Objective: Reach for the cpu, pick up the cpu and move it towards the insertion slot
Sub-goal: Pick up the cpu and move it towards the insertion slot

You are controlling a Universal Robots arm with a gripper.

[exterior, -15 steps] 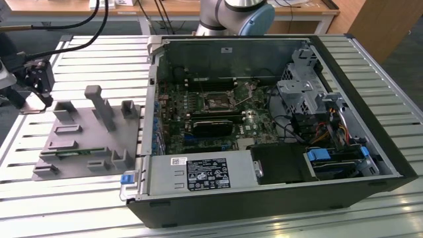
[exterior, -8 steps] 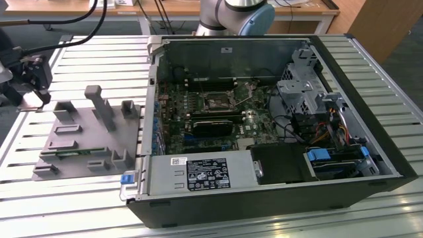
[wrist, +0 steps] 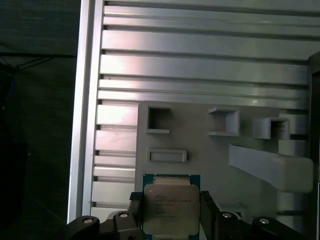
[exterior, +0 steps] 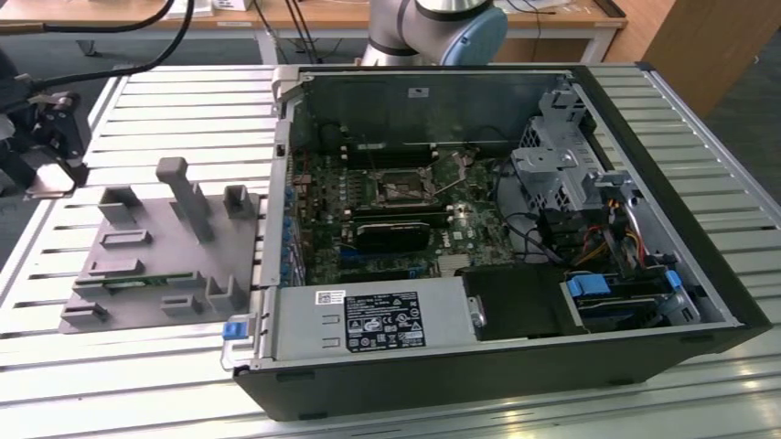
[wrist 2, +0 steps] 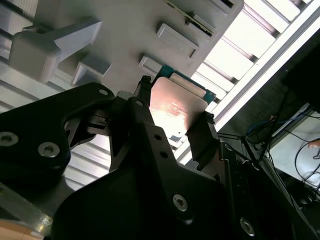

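- One cpu [wrist: 171, 206] is sitting clamped in the claw [wrist: 171, 216], whose two fingers are pressing on its opposite edges in the first wrist view.
- The grey tray [wrist: 210, 150] is lying just beyond the claw; whether the cpu is clearing it, I cannot tell.
- The slot [exterior: 401, 189] is sitting inside the case [exterior: 683, 302], well apart from the claw; reaching and gripping are looking done, and the carry across is not yet done.

Tray [exterior: 146, 274] on the table [exterior: 183, 101] at the exterior view's left, case [exterior: 488, 384] just beside it on the right, slot [exterior: 403, 189] inside the case, cpu [wrist: 171, 207] between the gripper [wrist 2: 176, 100] fingers, near the tray.
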